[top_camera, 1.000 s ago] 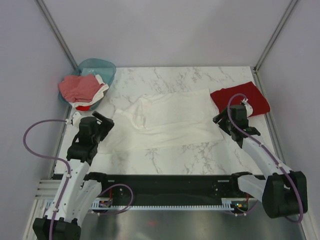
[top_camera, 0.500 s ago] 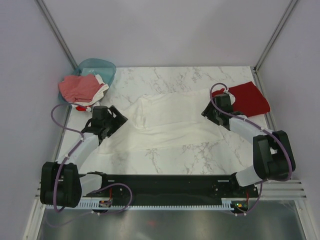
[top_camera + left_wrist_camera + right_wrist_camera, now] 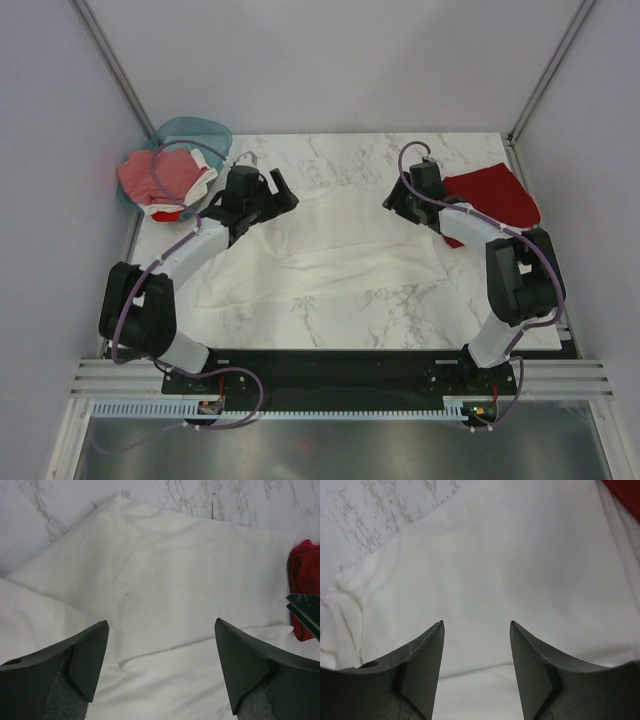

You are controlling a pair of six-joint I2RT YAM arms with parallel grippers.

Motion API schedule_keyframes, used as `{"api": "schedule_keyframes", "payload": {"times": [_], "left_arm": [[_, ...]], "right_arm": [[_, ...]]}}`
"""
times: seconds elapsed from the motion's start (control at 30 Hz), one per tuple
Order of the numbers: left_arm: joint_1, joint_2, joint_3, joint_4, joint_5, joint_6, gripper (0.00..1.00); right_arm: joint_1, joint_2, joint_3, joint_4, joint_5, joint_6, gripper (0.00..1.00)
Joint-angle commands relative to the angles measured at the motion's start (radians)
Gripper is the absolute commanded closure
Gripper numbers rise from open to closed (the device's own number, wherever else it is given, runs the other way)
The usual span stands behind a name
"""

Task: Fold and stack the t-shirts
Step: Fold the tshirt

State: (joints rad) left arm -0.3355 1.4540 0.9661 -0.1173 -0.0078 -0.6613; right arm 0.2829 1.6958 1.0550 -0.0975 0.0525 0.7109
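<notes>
The marbled tabletop (image 3: 340,150) carries the large white t-shirt (image 3: 340,250), spread across its middle with rumpled edges. We see both arms stretched far forward and low over it. The left hand (image 3: 272,192) hangs at the shirt's far left corner, fingers spread wide around nothing. The right hand (image 3: 393,203) hangs at the far right edge, fingers apart and empty. Neither touches cloth. The dark red t-shirt (image 3: 500,195) lies at the right, its near edge hidden under the right arm. In the teal basket (image 3: 205,130) a pinkish-red t-shirt (image 3: 155,175) tops a pile we cannot sort out.
</notes>
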Motion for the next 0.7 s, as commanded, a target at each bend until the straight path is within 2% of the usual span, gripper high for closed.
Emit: {"api": "schedule_keyframes", "payload": {"times": [0.0, 0.1, 0.17, 0.27, 0.4, 0.5, 0.67], "left_arm": [[-0.025, 0.123, 0.156, 0.004, -0.011, 0.138, 0.0], [-0.049, 0.215, 0.25, -0.007, -0.046, 0.23, 0.0], [-0.069, 0.305, 0.305, -0.051, -0.076, 0.261, 0.04], [-0.079, 0.454, 0.46, -0.16, -0.109, 0.292, 0.21], [-0.114, 0.592, 0.675, -0.274, -0.214, 0.33, 0.35], [-0.122, 0.676, 0.778, -0.372, -0.262, 0.353, 0.37], [-0.125, 0.732, 0.821, -0.406, -0.296, 0.381, 0.36]], "right_arm": [[-0.002, 0.056, 0.12, -0.01, 0.03, -0.033, 0.37], [-0.004, 0.087, 0.143, -0.001, 0.05, -0.047, 0.36], [-0.004, 0.105, 0.142, 0.034, 0.064, -0.044, 0.35], [-0.002, 0.163, 0.183, 0.045, 0.082, -0.042, 0.35], [-0.005, 0.223, 0.249, 0.024, 0.078, -0.042, 0.36], [-0.01, 0.22, 0.247, 0.019, 0.09, -0.041, 0.36], [-0.013, 0.209, 0.24, 0.019, 0.083, -0.036, 0.36]]}}
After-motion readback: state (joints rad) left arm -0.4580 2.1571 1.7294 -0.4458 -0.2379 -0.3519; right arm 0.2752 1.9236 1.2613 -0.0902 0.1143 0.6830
